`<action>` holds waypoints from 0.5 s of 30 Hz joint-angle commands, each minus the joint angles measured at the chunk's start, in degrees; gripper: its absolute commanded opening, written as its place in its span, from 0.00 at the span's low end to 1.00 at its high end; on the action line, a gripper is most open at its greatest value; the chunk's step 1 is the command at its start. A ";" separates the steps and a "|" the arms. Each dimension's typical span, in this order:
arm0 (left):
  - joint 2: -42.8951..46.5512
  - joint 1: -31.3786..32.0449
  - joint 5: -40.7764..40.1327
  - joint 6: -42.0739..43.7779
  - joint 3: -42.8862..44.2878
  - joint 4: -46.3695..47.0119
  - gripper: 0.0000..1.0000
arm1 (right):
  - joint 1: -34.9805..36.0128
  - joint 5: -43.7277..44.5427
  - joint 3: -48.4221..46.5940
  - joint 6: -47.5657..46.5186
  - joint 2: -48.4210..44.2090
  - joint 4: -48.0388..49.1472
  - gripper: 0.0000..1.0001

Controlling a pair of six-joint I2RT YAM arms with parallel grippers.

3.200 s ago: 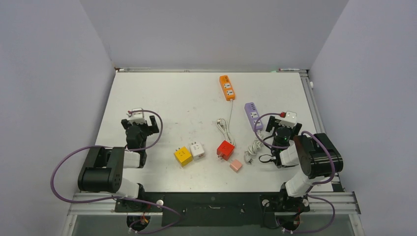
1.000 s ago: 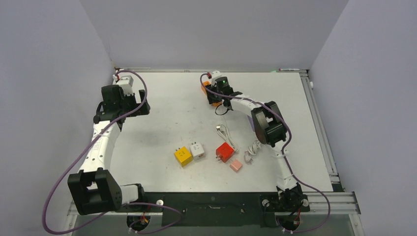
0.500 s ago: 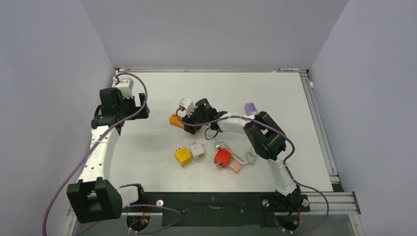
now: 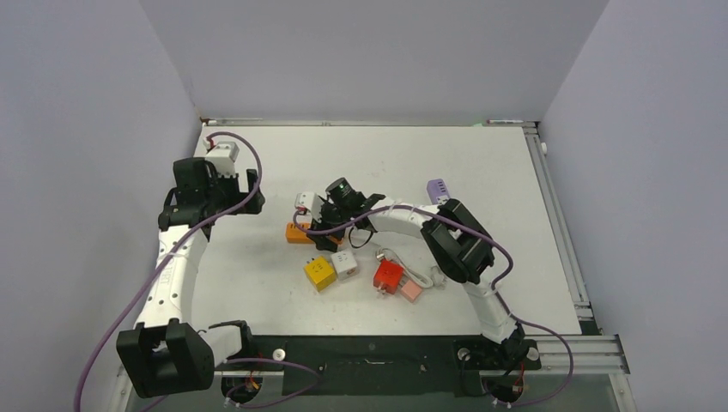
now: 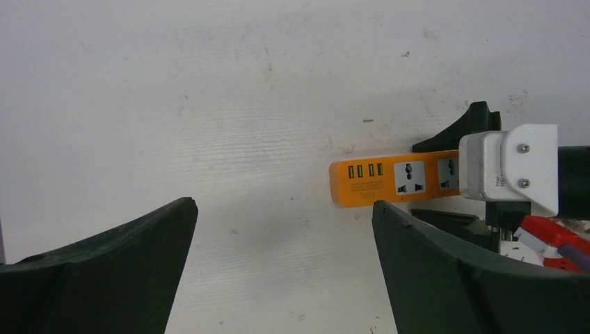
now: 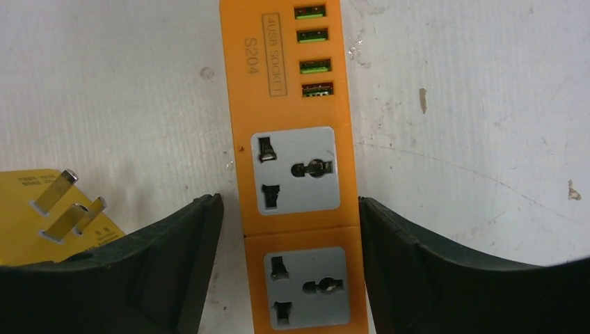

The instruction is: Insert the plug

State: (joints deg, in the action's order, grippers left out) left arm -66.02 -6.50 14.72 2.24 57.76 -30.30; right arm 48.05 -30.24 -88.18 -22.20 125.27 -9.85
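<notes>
The orange power strip lies flat left of the table's centre, sockets up. My right gripper straddles it, jaws a little wider than the strip; in the right wrist view a thin strip of table shows between the left finger and the strip. Four plug adapters lie in front: yellow, white, red and pink. The yellow one's prongs show at the left of the right wrist view. My left gripper hovers open and empty at far left, and its view shows the strip.
A purple power strip is partly hidden behind the right arm. A white cable lies coiled by the red adapter. The right arm reaches across the table's middle. Walls enclose the table on three sides.
My right arm swung from its base to the far orange strip and dragged it toward the front left, next to the adapters. My left arm rose at the far left and stayed there.
</notes>
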 commanded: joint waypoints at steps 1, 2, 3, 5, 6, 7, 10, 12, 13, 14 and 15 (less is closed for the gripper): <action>1.46 -0.44 4.23 2.20 0.21 -1.48 0.96 | -0.75 3.04 -2.01 1.48 -3.09 1.86 0.72; 1.52 -0.44 5.05 2.94 0.28 -2.25 0.96 | -1.33 3.45 -1.90 2.94 -3.98 2.67 0.75; 1.73 -0.44 5.89 3.71 0.38 -3.03 0.96 | -1.91 3.57 -1.66 4.46 -5.04 3.31 0.79; 2.29 -0.36 7.88 6.27 0.45 -5.00 0.96 | -3.39 3.65 -0.50 7.54 -7.67 4.78 0.85; 2.58 -0.30 9.12 7.72 0.46 -6.20 0.96 | -3.93 3.79 0.72 9.16 -9.42 5.68 0.89; 2.92 -0.23 10.48 9.39 0.55 -7.72 0.96 | -4.38 4.53 2.20 11.11 -11.28 7.22 0.92; 4.38 0.97 14.06 15.89 0.53 -12.79 0.96 | -6.04 6.49 10.01 19.86 -17.71 13.89 1.00; 5.09 3.72 14.65 19.68 0.12 -16.66 0.96 | -6.78 8.05 16.34 24.52 -22.26 17.80 1.00; 5.20 5.57 13.36 20.84 -0.58 -17.46 0.96 | -6.89 9.82 19.31 26.07 -24.76 19.37 0.96; 5.17 9.03 11.49 21.56 -1.23 -18.26 0.96 | -6.92 11.12 21.88 26.95 -26.94 19.99 0.94; 5.01 12.16 9.63 21.92 -1.70 -19.39 0.96 | -6.88 11.72 23.89 27.48 -28.62 20.11 0.94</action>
State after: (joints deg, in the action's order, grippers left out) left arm -62.15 -2.50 24.69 16.97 57.45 -42.83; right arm 40.84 -22.92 -71.26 -3.46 104.90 1.78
